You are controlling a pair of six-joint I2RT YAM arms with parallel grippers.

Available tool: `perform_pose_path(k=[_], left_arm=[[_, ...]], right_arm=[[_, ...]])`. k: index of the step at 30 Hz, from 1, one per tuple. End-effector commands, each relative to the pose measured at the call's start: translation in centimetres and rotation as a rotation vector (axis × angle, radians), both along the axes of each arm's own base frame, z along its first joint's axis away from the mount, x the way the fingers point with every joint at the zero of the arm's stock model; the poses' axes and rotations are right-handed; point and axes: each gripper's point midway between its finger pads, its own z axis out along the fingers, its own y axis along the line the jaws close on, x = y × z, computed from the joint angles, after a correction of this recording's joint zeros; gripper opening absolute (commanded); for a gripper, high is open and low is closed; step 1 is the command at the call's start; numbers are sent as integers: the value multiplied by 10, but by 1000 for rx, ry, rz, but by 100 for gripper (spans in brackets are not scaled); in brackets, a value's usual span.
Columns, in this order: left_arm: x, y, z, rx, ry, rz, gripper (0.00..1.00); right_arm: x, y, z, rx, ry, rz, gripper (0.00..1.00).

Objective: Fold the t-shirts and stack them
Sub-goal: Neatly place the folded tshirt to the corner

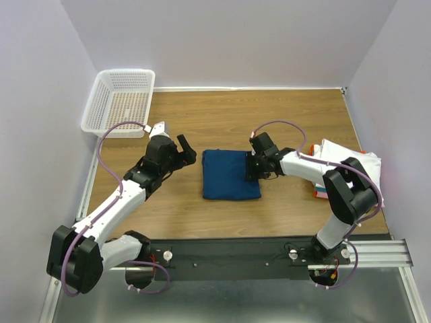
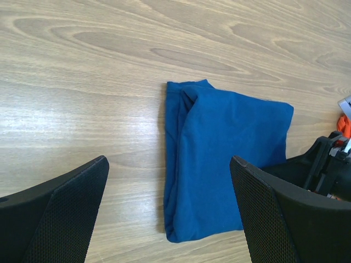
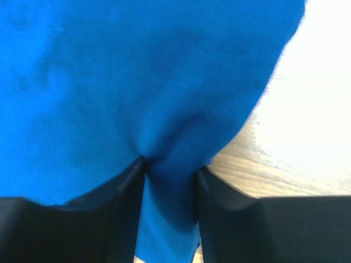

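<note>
Blue tee (image 1: pixel 231 174) is folded to a rough rectangle, flat in the middle of the table (image 1: pixel 202 121), about midway between near and far edges. No print showing, plain blue side up. In the left wrist view its left edge shows doubled layers with a small tuck at the far-left corner.

My right claw (image 1: pixel 252 168) is down at the tee's right edge. Right wrist view: both fingers (image 3: pixel 126 208) sit either side of a ridge of blue fabric, cloth bunched up between them, so it's a pinch on the tee, jaws narrowed to the thickness of the fold.

My left claw (image 1: pixel 185 151) is spread wide with nothing in it, above the bare wood just left of the tee, not touching it.

White tee (image 1: pixel 350 158) sits folded at the right edge of the table, on top of a pile. Orange-red tee (image 1: pixel 316 192) peeks out under it; can't separate the other layers.

Basket (image 1: pixel 121 101) at the far-left corner, tilted against the wall.
</note>
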Motion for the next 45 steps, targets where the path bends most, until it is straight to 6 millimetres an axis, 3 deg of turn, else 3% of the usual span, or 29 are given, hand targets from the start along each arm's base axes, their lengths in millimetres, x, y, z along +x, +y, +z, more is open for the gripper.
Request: perform_pose_path(k=[1, 4, 8, 11, 15, 16, 25, 45], left_arm=[[-4, 12, -17, 46, 38, 19, 98], [-4, 16, -17, 45, 39, 27, 98], [-4, 17, -17, 42, 35, 28, 98], [-3, 19, -15, 42, 31, 31, 98], [0, 19, -10, 39, 20, 31, 98], [1, 19, -9, 40, 18, 30, 98], [10, 24, 2, 37, -9, 43, 98], [23, 28, 11, 31, -43, 22, 98]], right_arm=[[-12, -8, -27, -101, 44, -16, 41], [-11, -17, -33, -158, 27, -27, 24], [2, -32, -24, -240, -50, -23, 13], [9, -40, -7, -273, -115, -23, 9], [22, -74, 20, -442, -212, -87, 6], [21, -82, 28, -483, -217, -86, 1], [16, -139, 84, -768, -311, -111, 1], [0, -200, 194, -1000, -444, -180, 1]])
